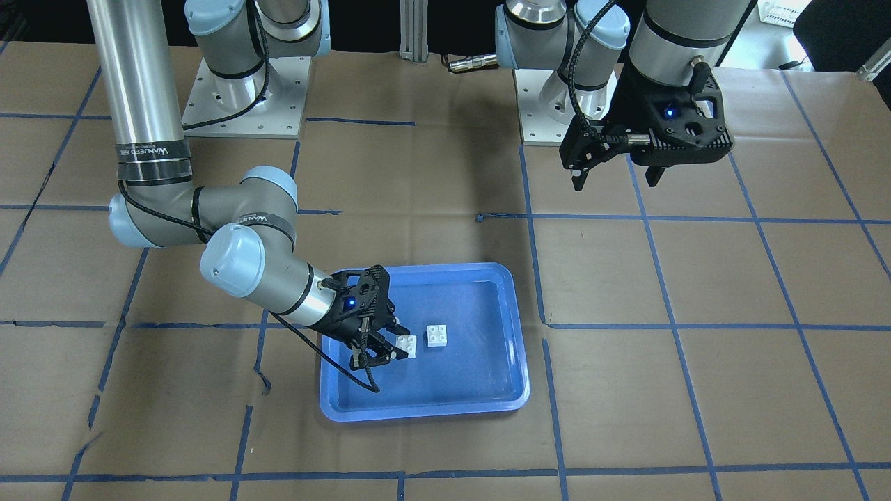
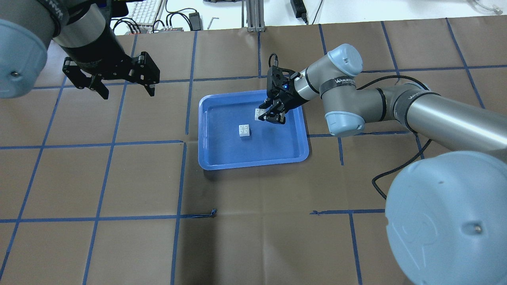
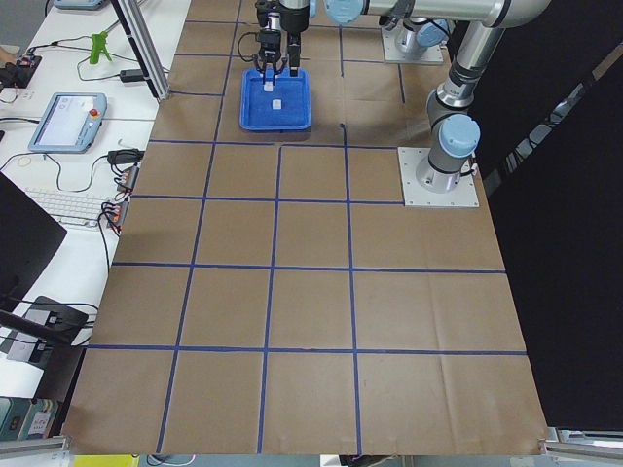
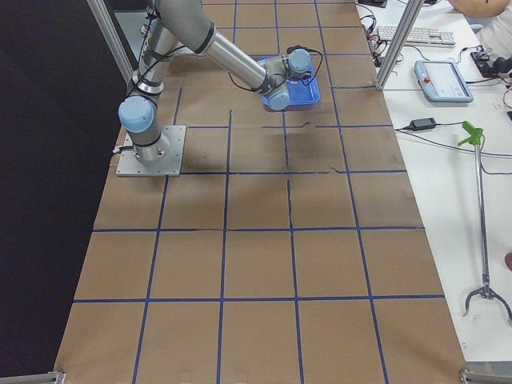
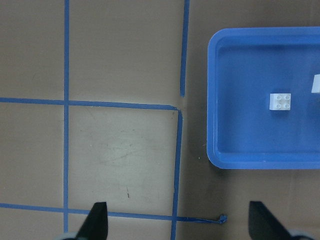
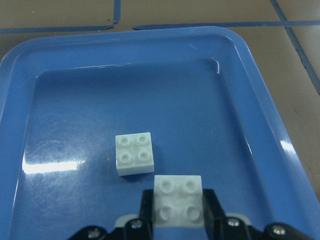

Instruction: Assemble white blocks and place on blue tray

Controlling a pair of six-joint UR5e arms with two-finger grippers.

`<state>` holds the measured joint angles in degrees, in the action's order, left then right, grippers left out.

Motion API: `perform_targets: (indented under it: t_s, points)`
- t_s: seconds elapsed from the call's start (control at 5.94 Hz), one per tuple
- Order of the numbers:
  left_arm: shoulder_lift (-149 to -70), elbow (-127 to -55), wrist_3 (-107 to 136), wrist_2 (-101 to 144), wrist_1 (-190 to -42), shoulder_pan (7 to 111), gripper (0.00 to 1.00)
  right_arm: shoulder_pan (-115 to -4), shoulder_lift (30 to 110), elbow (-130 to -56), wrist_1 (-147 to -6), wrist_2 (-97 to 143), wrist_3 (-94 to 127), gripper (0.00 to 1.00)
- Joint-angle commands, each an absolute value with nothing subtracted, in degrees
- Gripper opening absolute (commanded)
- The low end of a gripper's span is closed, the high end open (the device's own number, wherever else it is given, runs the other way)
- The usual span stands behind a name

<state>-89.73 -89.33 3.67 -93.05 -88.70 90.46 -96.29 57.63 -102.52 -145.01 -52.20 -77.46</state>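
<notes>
The blue tray point(image 2: 253, 154) lies mid-table. One white block point(image 2: 244, 130) sits studs-up on its floor, also in the front view point(image 1: 437, 335) and right wrist view point(image 6: 134, 153). My right gripper point(image 2: 266, 116) is shut on the other white block point(image 6: 178, 202), holding it low over the tray floor beside the first block, a small gap between them. My left gripper point(image 2: 128, 94) is open and empty, hovering above the table away from the tray on the robot's left; its wrist view shows the tray point(image 5: 260, 140) and the loose block point(image 5: 280, 101).
Brown paper with a blue tape grid covers the table. Two arm base plates point(image 1: 243, 97) point(image 1: 557, 104) stand at the robot's side. A loose tape end point(image 2: 214, 213) curls up near the tray. A keyboard and pendant point(image 3: 68, 122) lie off the table.
</notes>
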Motion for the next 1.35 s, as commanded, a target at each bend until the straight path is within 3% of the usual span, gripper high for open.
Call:
perform_targets:
  t_s: [0.0,1.18]
  points:
    - [-89.6,-89.4,3.7,-93.2,-88.7,90.5,1.0,-97.7,56.8,-102.7,-145.5,-52.7,-77.3,0.34]
    - [-89.5,-89.8,3.8,-93.3,-88.6,90.7,1.0,-98.4,56.9,-104.2,-145.4,-52.8,-77.3,0.35]
